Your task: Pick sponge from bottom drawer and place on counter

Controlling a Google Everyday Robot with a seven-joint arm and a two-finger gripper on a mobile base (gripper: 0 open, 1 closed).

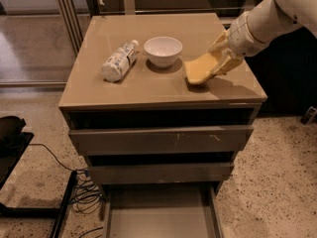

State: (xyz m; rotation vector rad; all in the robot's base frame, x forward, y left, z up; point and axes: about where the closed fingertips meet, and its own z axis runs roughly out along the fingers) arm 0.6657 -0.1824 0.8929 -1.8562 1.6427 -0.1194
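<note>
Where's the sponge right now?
Sponge: over the right side of the counter in the camera view, right of the white bowl, held tilted by the gripper.

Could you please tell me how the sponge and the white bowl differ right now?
The sponge is pale yellow and flat; the bowl is white and round. The sponge is tilted, held by the gripper near the right edge of the counter in the camera view. The bowl stands upright and untouched. Both are over the counter, side by side.
</note>
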